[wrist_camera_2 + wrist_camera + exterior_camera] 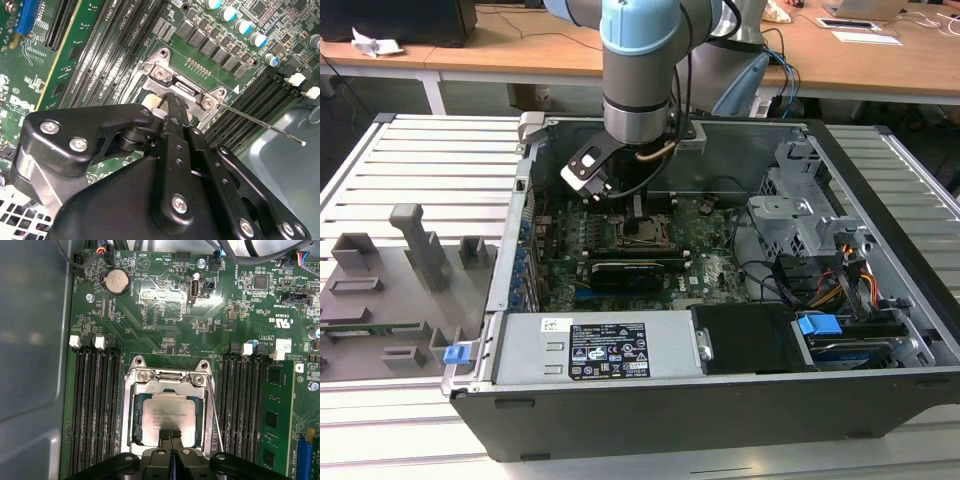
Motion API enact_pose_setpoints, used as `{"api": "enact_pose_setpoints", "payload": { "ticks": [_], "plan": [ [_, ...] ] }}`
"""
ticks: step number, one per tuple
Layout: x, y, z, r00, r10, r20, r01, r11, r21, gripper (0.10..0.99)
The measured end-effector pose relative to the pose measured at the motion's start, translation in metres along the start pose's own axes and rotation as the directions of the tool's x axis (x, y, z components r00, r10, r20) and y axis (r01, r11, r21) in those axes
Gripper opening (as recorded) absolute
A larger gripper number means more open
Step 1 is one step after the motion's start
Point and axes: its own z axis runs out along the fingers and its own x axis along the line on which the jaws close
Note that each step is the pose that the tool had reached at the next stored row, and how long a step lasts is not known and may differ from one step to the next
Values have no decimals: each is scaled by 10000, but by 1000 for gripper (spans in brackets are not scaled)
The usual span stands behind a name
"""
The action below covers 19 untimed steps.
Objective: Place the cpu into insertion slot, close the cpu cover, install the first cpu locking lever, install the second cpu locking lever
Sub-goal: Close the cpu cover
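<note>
The cpu (167, 407), a silvery-grey square chip, lies flat in the insertion slot (645, 232) on the green board. The cpu cover (131, 410), a thin metal frame, lies down around the chip, which shows through its cut-out. My gripper (170, 434) is shut with nothing between its fingers. Its tips are at one edge of the cover, and in the second wrist view my gripper (172, 100) meets the frame's rim. A thin wire locking lever (216, 415) runs along one side of the socket. In the second wrist view the lever (265, 125) sticks out free over the memory slots.
Long black memory slots (95, 410) flank the socket on both sides. A black card with heatsink (625, 270) sits just in front of it. The case wall (520, 230), a drive cage (800, 200) and cables (840, 270) ring the board. A grey fixture tray (390, 290) lies outside.
</note>
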Motion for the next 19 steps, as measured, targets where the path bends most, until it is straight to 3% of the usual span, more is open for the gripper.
{"api": "enact_pose_setpoints", "payload": {
  "ticks": [12,14,15,19],
  "plan": [
    [15,52,4,10000,-1,3,1,10000,-39,106],
    [18,56,-109,10000,-2,3,2,10000,-41,106],
    [19,59,-129,10000,-4,1,4,10000,-42,106],
    [17,104,-127,10000,-1,1,1,10000,-30,106]
  ]
}}
